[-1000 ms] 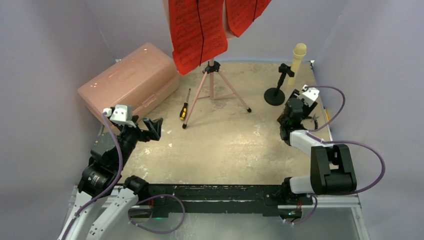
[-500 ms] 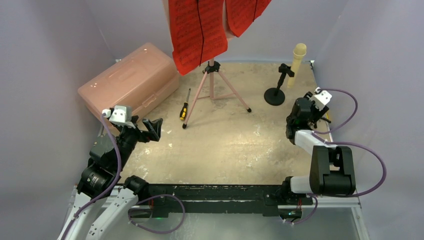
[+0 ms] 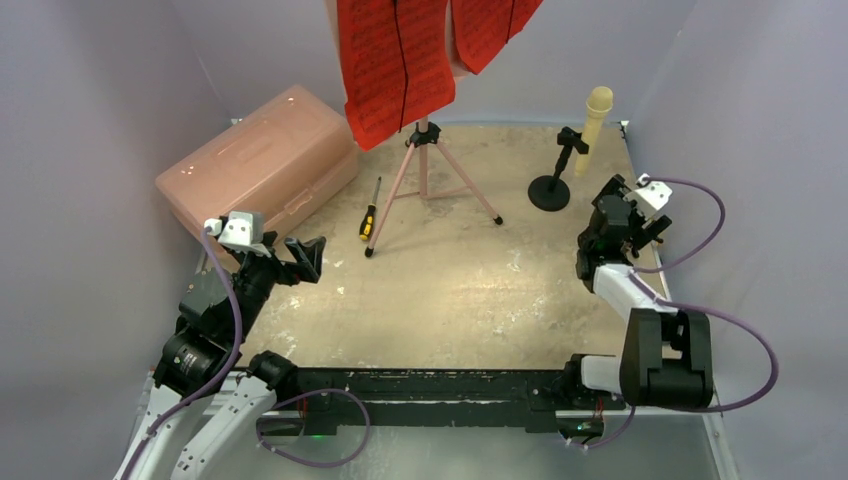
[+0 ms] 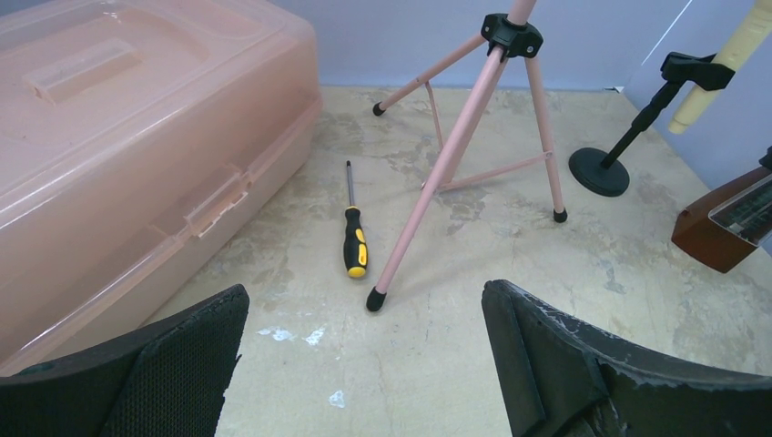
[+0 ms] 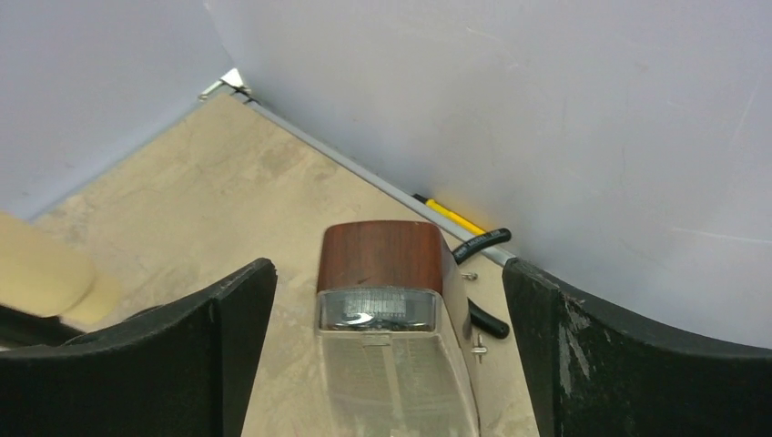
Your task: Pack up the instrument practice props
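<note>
Because the brown pyramid metronome with a clear front cover sits at the right edge of the beige desk, close to the grey side wall, the grasp looks best made by closing squarely on its two sloping flanks. It should go low enough that the taper does not squeeze it out, and the lift should go straight up before swinging away from the wall. The right fingers are spread wide on either side of it and touch neither flank as far as the wrist view shows. It lies back, with its clear cover facing up. A yellow-and-black tool lies just behind it along the wall, so overreaching risks snagging that.

The right arm reaches forward along the desk's right side, gripper held nearly level, pointing at the metronome. The left arm is raised at the near left, its left fingers spread and empty, facing the screwdriver and the pink tripod.
</note>
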You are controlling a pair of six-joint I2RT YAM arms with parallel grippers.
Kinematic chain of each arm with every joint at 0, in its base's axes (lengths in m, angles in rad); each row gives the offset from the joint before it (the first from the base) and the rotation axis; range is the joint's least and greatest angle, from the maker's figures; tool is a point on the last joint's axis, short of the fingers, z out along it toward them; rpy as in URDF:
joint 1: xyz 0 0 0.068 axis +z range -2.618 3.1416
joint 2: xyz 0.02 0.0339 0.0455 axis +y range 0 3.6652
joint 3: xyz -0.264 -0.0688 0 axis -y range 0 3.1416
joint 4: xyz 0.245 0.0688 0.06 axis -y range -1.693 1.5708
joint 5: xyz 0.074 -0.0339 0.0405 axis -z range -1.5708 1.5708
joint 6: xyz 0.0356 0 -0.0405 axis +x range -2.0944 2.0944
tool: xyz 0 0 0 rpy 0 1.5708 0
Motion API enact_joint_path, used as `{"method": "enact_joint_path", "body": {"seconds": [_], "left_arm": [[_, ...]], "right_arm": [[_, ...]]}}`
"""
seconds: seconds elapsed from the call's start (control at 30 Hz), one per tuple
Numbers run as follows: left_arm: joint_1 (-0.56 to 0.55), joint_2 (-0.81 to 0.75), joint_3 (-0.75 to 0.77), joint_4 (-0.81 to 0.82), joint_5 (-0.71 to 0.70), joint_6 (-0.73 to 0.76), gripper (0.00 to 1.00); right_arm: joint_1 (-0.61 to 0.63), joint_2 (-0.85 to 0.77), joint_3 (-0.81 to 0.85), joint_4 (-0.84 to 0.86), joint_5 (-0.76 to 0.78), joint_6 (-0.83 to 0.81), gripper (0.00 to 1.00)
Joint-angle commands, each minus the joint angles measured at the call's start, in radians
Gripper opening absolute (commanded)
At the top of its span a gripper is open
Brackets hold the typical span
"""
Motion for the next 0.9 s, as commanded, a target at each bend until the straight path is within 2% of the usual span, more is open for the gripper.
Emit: {"method": "enact_joint_path", "body": {"seconds": [0.0,0.27,0.43,0.6,0.77,0.87], "left_arm": [[-0.004,-0.001,-0.005,0.017,-0.007,0.013,0.99],[-0.005,-0.009,-0.007,0.017,-0.006,0.011,0.99],[-0.005,-0.014,-0.007,0.017,-0.007,0.011,0.99],[-0.006,-0.016,-0.007,0.017,-0.007,0.011,0.99],[-0.007,-0.014,-0.007,0.016,-0.007,0.011,0.99],[-0.008,-0.012,-0.008,0.017,-0.008,0.011,0.99]], "right_arm": [[-0.001,-0.071,0.04,-0.029,-0.058,0.016,0.98],[0.011,-0.233,0.061,-0.064,-0.207,0.04,0.98],[0.047,-0.282,0.071,0.054,-0.254,-0.068,0.97],[0.05,-0.224,0.134,0.111,-0.41,-0.132,0.98],[0.05,-0.119,0.171,0.218,-0.472,-0.165,0.98],[0.051,-0.044,0.22,0.213,-0.489,-0.176,0.98]]}}
